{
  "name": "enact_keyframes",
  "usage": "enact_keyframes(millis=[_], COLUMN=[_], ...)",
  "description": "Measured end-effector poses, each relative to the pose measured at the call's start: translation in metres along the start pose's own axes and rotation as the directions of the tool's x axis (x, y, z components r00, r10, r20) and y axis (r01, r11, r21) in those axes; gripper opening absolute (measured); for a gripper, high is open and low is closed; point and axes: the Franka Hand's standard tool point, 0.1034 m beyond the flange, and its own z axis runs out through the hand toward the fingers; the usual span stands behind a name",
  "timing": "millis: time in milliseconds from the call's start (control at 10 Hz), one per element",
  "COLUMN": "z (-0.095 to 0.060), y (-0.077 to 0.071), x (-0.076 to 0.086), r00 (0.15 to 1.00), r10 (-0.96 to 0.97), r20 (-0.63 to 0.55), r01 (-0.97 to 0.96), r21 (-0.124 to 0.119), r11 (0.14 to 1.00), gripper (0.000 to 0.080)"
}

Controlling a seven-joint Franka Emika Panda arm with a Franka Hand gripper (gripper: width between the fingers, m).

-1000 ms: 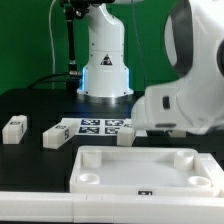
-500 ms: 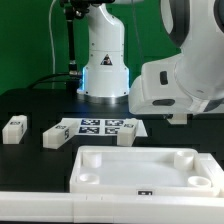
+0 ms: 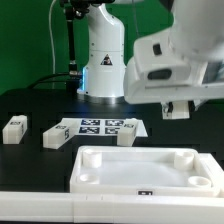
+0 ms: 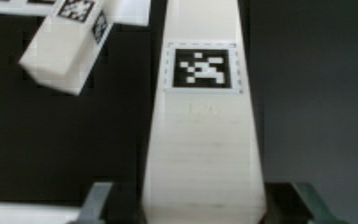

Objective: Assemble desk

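1. The claw (image 4: 197,203) is clenching one white block, the gripped leg (image 4: 201,130), across its width. A dark finger (image 4: 105,200) is pressing on each flank, and the leg's square marker is facing the wrist camera.
2. From where I am standing, the gripped leg (image 3: 177,108) is hanging under the blurred white arm (image 3: 175,55). It is raised off the black table (image 3: 25,105), towards the exterior view's right.
3. The tabletop (image 3: 150,170) is lying flat at the front of the table, rim up, with round sockets showing at its corners.
4. Three loose legs are lying behind it:
   - The outer leg (image 3: 13,128) is sitting at the exterior view's left.
   - The middle leg (image 3: 55,136) is sitting just beside the outer leg.
   - The third leg (image 3: 125,135) is sitting at the front edge of the marker board (image 3: 100,126).
5. In the wrist view a tilted leg (image 4: 60,50) with a tag is lying beyond the gripped one, apart from it. I cannot tell which of the three it is.
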Motion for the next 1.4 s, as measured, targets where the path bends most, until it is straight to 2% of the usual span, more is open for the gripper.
enact_keyframes(millis=[100, 200, 300, 500, 600, 800, 900, 1000, 1300, 1400], z=[-0.011, -0.012, -0.010, -0.014, -0.017, -0.055, -0.079, -0.093, -0.089, -0.091], y=[-0.003, -0.003, -0.002, -0.002, -0.002, -0.003, -0.006, -0.010, -0.009, -0.008], x=[0.004, 0.012, 0.010, 0.016, 0.014, 0.015, 0.022, 0.029, 0.034, 0.038], r00=[0.998, 0.987, 0.975, 0.934, 0.920, 0.868, 0.817, 0.761, 0.642, 0.583], r10=[-0.004, -0.003, -0.001, -0.001, -0.003, -0.011, -0.021, -0.031, -0.031, -0.044], r20=[-0.057, -0.161, -0.221, -0.358, -0.391, -0.496, -0.577, -0.648, -0.766, -0.811], r01=[0.004, 0.003, 0.001, 0.002, 0.003, 0.012, 0.022, 0.031, 0.032, 0.039], r21=[0.000, 0.001, 0.001, 0.001, -0.001, 0.000, -0.004, -0.012, -0.014, -0.026], r11=[1.000, 1.000, 1.000, 1.000, 1.000, 1.000, 1.000, 0.999, 0.999, 0.999], gripper=[0.0290, 0.0290, 0.0290, 0.0290, 0.0290, 0.0290, 0.0290, 0.0290, 0.0290, 0.0290])
